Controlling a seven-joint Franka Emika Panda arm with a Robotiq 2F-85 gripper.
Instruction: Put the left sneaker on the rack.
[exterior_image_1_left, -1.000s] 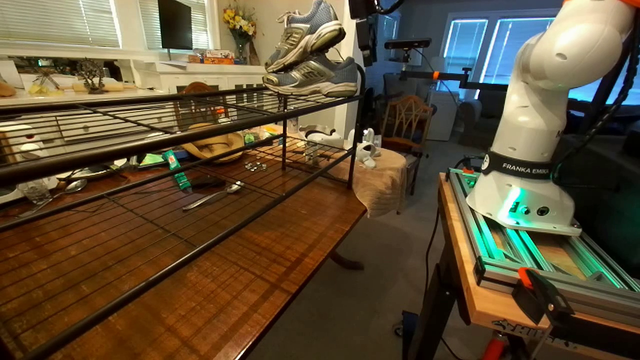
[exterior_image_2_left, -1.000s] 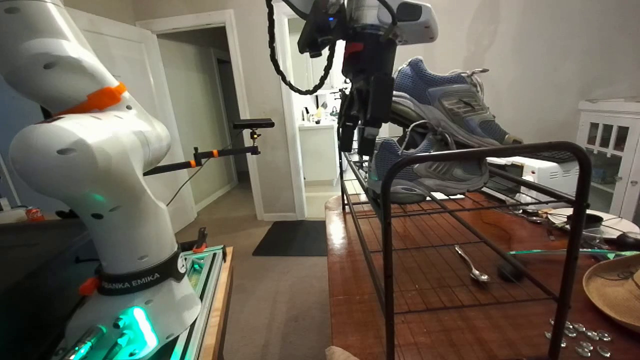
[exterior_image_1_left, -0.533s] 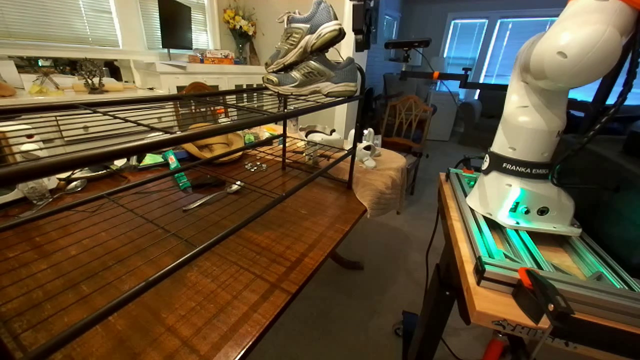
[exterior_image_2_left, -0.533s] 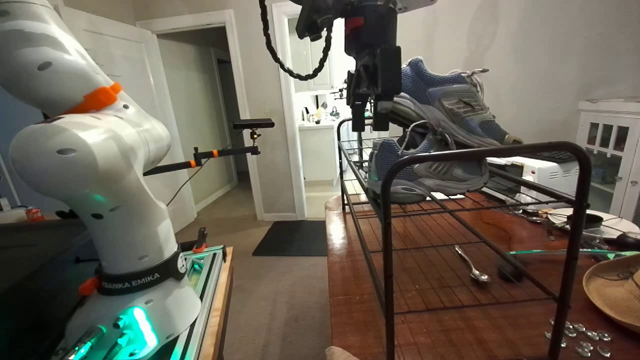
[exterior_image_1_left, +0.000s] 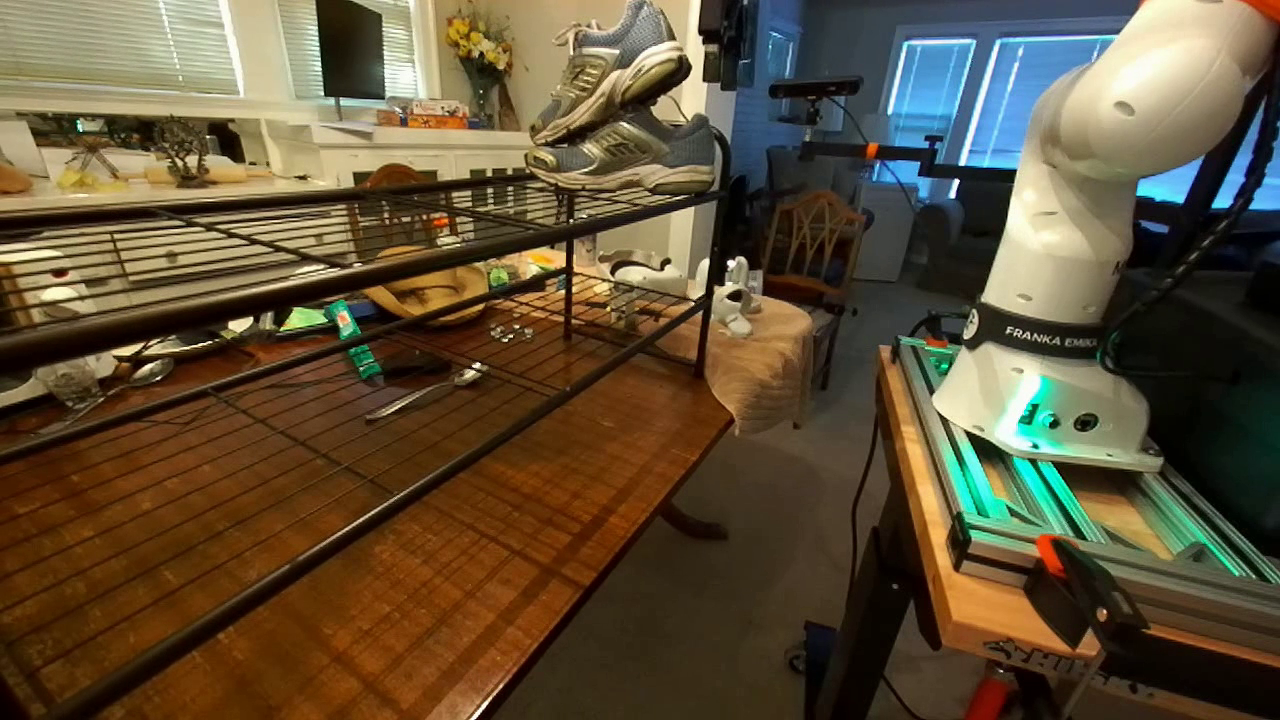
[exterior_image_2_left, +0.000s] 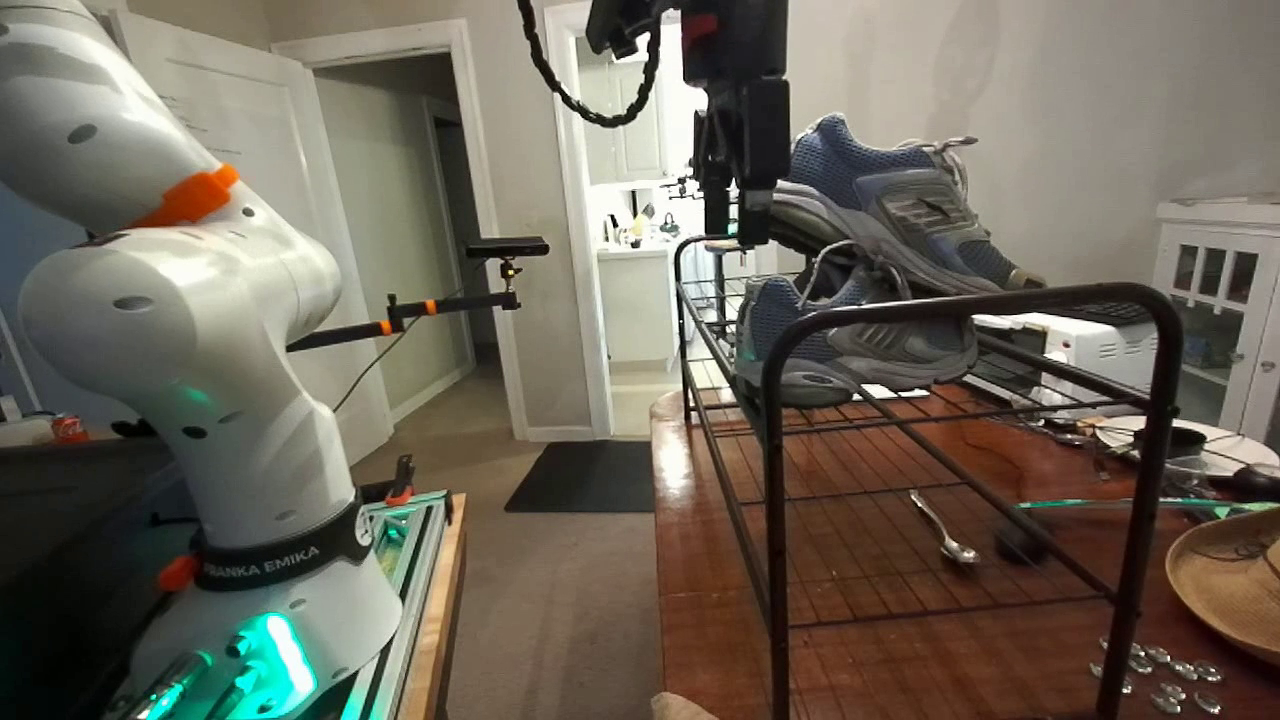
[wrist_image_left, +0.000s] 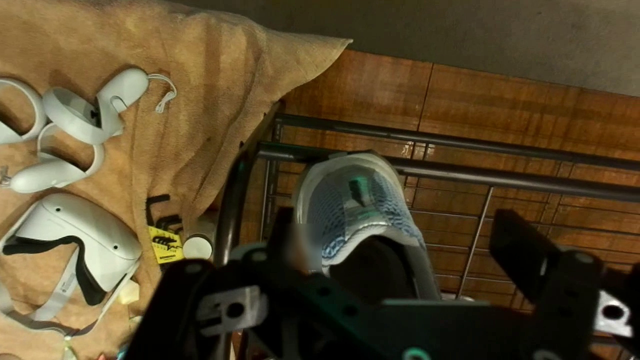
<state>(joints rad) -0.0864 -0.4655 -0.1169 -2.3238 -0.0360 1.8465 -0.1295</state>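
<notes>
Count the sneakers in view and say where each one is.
2. The lower sneaker stands on the rack, at its top level; the upper sneaker lies tilted, toe down, atop the lower one. No others show, though some could be hidden.

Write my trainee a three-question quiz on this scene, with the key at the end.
1. True or false: the upper sneaker is tilted, its heel higher than its toe.
2. Pick one. The claw is: A, shut on a lace; B, open; C, hidden in every view.
3. Fill in the missing word: a straw ..... lies on the table beside the rack.

Key: 1, true; 2, B; 3, hat.
</notes>
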